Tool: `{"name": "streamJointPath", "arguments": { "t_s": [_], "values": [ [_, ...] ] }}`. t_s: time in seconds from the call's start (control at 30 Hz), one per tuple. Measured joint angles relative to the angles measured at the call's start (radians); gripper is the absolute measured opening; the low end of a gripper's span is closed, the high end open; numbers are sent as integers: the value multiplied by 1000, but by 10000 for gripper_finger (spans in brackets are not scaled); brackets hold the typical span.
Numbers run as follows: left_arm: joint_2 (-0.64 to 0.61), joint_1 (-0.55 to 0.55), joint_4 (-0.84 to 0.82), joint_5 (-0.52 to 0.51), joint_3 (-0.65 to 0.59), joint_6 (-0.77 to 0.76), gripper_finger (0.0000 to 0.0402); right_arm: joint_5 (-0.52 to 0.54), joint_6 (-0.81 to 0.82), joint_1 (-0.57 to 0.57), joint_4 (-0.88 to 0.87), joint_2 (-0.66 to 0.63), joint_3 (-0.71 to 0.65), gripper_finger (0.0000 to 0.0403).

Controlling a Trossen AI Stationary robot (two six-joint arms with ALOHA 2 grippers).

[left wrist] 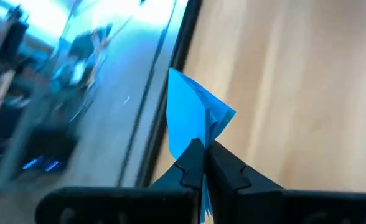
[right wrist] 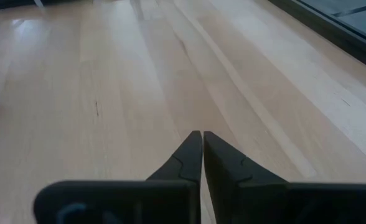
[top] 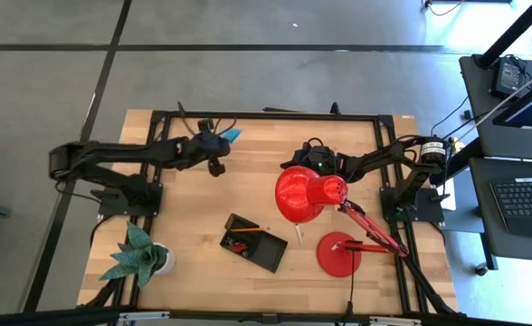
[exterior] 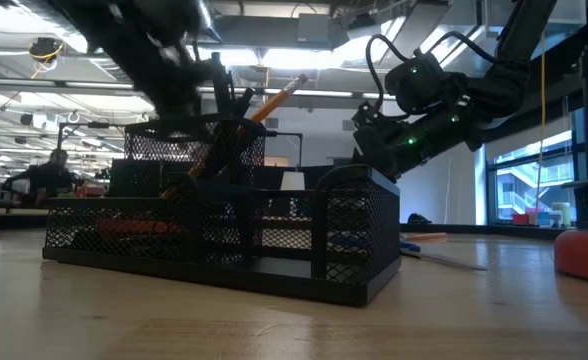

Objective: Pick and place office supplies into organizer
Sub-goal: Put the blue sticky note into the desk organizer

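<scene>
Pale wooden table under both arms. Blue sticky-note pad pinched between the fingers of the left gripper, lifted off the wood near the far edge. Black mesh organizer well apart toward the near side, pencil leaning inside. Right gripper closed on nothing, low over bare wood, beside the red lamp.

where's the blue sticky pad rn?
The blue sticky-note pad is pinched in the left gripper, held near the table's far edge in the high view, left of centre and well apart from the organizer.
</scene>
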Motion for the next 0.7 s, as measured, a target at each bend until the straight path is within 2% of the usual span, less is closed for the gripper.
{"name": "streamJointPath", "arguments": {
  "t_s": [0.1, 0.23, 0.43, 0.53, 0.7],
  "values": [
    [-85, -54, 3, 117, 1, -77, 3, 0, 0, 0, 0, 0, 0, 20],
    [-172, -126, 23, 322, 1, -191, 3, 0, 0, 0, 0, 0, 0, 20],
    [-211, -266, 130, 565, 2, -332, 3, 0, 3, 0, -2, 0, 0, 20],
    [-195, -356, 216, 599, 2, -370, 3, 0, 4, 0, -7, 0, 0, 20],
    [-148, -506, 343, 578, 2, -405, 3, 0, 13, 0, -17, 0, 0, 20]
  ]
}}
